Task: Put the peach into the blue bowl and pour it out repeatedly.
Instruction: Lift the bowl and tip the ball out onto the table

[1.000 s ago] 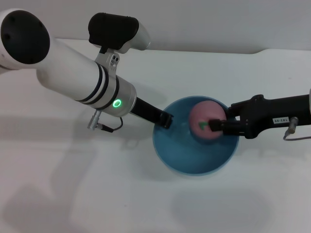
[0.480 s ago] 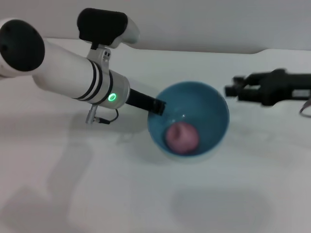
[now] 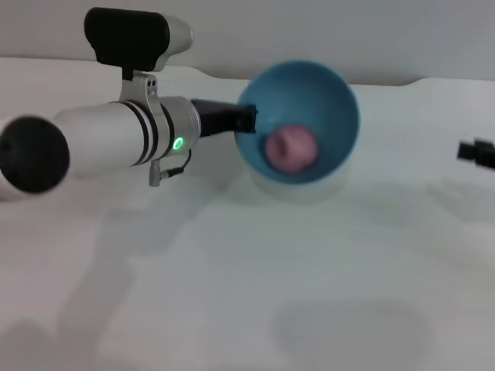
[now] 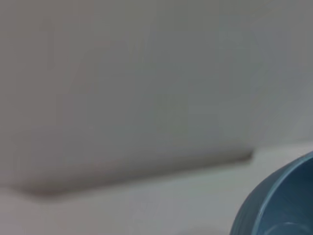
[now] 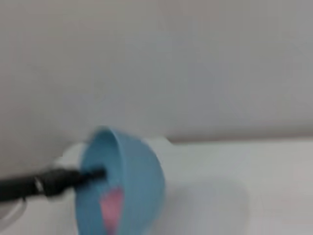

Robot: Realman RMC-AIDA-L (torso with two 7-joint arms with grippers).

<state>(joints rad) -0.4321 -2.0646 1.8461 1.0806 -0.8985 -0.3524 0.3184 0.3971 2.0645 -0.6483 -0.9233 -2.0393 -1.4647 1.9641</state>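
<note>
Jaws first: the left gripper has its jaws clamped on the rim of the blue bowl, on the side nearest its arm. For the right gripper we only get a dark tip at the edge of the head view, so we can't tell whether its jaws are apart or together.

The peach sits inside the bowl, low against the inner wall. The bowl is lifted off the desk and tipped so its opening faces us; the right wrist view shows it almost on edge, with the pink of the peach showing low inside the bowl.

So we'd call this the pour step: fruit loaded, bowl tilting. Our guess is the next move needs more wrist roll until the peach rolls over the lip onto the desk, and a firm grip on the rim.

The left arm reaches across from the left, roughly level, forearm pointing at the bowl. The right arm is well apart, off to the right.
</note>
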